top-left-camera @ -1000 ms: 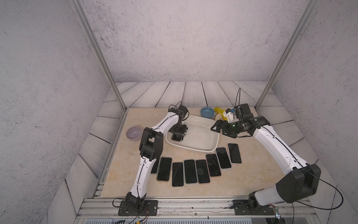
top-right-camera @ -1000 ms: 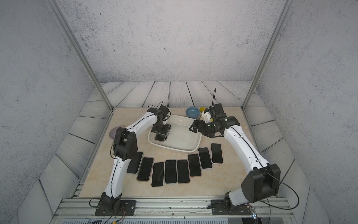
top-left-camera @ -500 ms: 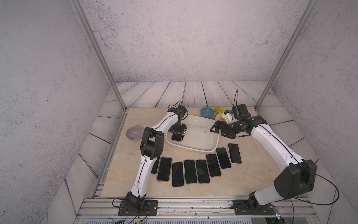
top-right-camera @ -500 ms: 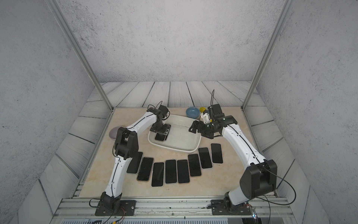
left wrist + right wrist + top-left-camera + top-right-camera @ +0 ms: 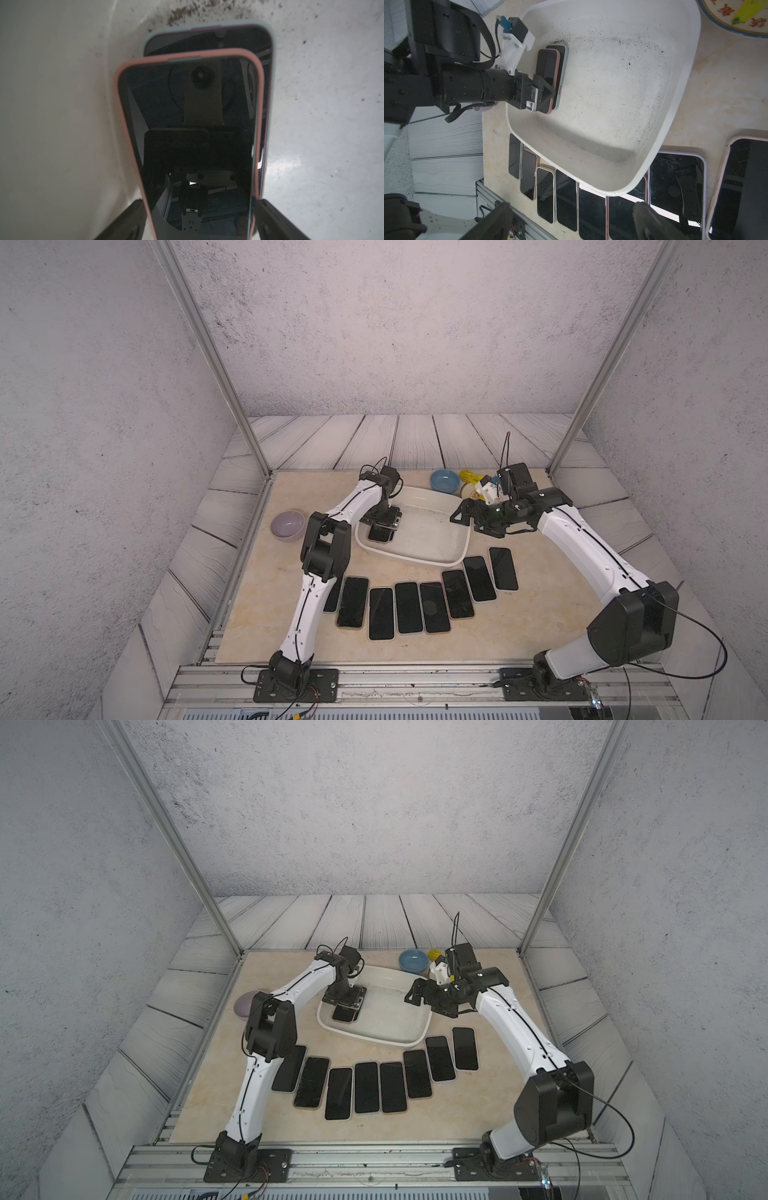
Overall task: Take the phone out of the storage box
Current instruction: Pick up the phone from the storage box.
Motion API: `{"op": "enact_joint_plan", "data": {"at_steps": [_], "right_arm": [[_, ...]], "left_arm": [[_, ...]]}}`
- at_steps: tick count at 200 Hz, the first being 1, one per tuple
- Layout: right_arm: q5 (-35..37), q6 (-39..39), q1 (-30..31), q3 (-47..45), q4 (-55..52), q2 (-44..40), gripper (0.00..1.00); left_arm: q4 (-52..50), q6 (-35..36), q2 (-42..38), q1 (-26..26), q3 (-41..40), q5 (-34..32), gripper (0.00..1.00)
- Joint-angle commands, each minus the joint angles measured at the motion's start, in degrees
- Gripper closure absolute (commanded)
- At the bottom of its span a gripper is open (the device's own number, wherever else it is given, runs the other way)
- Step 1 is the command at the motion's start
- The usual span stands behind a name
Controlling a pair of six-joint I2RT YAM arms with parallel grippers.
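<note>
A round, glossy lilac bowl (image 5: 287, 525) sits on the beige marbled desk (image 5: 540, 614), well outside the left pincer (image 5: 200, 202). That pincer reaches down into the storage box (image 5: 675, 104), a shallow white plastic tub with rounded corners and a speckled, scuffed floor. Its black fingers (image 5: 124, 218) flank the long edges of a pink-cased phone (image 5: 191, 124), which lies stacked on a pale-blue-cased phone (image 5: 207, 37). Whether they pinch it, I cannot tell. The right pincer (image 5: 573, 207) hangs released and empty at the box's rim, near an arc of flat dark phones (image 5: 409, 608).
</note>
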Motion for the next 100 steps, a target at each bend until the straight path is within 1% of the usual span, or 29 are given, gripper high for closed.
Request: {"op": "enact_joint_plan", "data": {"at_steps": [1, 45, 66, 74, 76, 77, 82, 100], "right_arm": [[-0.7, -0.8, -0.1, -0.1, -0.6, 0.2, 0.04], [-0.8, -0.5, -0.1, -0.2, -0.6, 0.1, 0.04], [-0.8, -0.5, -0.1, -0.1, -0.6, 0.1, 0.04], [-0.9, -0.4, -0.1, -0.2, -0.6, 0.1, 0.04], [-0.9, -0.4, -0.1, -0.2, -0.6, 0.1, 0.04], [-0.9, -0.4, -0.1, -0.2, -0.7, 0.1, 0.04], [-0.9, -0.3, -0.1, 0.0, -0.6, 0.1, 0.04], [-1.1, -0.2, 0.0, 0.1, -0.6, 0.3, 0.04]], "left_arm": [[-1.0, 0.0, 2.9, -1.1, -3.0, 1.1, 0.13], [-0.2, 0.0, 2.1, -1.3, -6.7, 1.4, 0.11], [0.3, 0.2, 1.3, -1.3, -7.9, 2.7, 0.09], [0.5, 0.2, 1.1, -1.3, -8.3, 2.7, 0.05], [0.5, 0.2, 1.0, -1.3, -8.3, 2.7, 0.01], [0.6, 0.2, 0.9, -1.3, -8.3, 2.8, 0.0], [0.7, 0.2, 0.8, -1.3, -8.4, 2.7, 0.02], [0.7, 0.3, 0.9, -1.3, -8.3, 2.3, 0.01]]}}
